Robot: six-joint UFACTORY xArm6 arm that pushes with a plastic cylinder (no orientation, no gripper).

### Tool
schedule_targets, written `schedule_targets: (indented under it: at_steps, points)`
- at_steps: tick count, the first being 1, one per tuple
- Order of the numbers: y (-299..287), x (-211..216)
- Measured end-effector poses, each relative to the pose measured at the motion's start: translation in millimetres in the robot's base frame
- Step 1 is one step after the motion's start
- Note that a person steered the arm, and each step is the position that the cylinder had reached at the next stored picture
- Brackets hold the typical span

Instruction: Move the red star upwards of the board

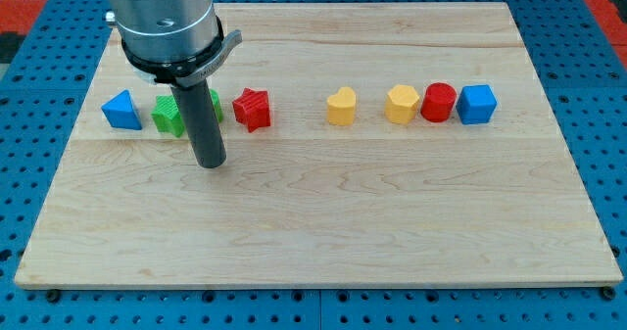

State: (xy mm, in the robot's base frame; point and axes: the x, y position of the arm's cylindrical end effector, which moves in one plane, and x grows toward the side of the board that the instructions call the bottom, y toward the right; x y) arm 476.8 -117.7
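The red star lies on the wooden board in the left half, in a row of blocks. My tip rests on the board below and to the left of the red star, a short gap away, not touching it. The rod rises from the tip and covers part of two green blocks: a green star-like block on its left and another green block behind it, whose shape I cannot make out.
A blue triangle sits at the row's left end. To the right of the red star are a yellow heart, a yellow hexagon, a red cylinder and a blue cube. A blue pegboard surrounds the board.
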Motion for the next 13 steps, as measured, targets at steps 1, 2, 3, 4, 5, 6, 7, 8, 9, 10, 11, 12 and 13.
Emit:
schedule_targets:
  at_steps: [1,2,3,4,5,6,7,8,9,10,11,12,13]
  points:
    - [3,0]
    - [4,0]
    - [0,2]
    - [-38,-13]
    - [-45,-41]
    - [-34,-41]
    - [-11,-39]
    - [41,-39]
    - [71,-39]
    - [72,-39]
    - [69,-34]
    - [65,-33]
    - [65,-33]
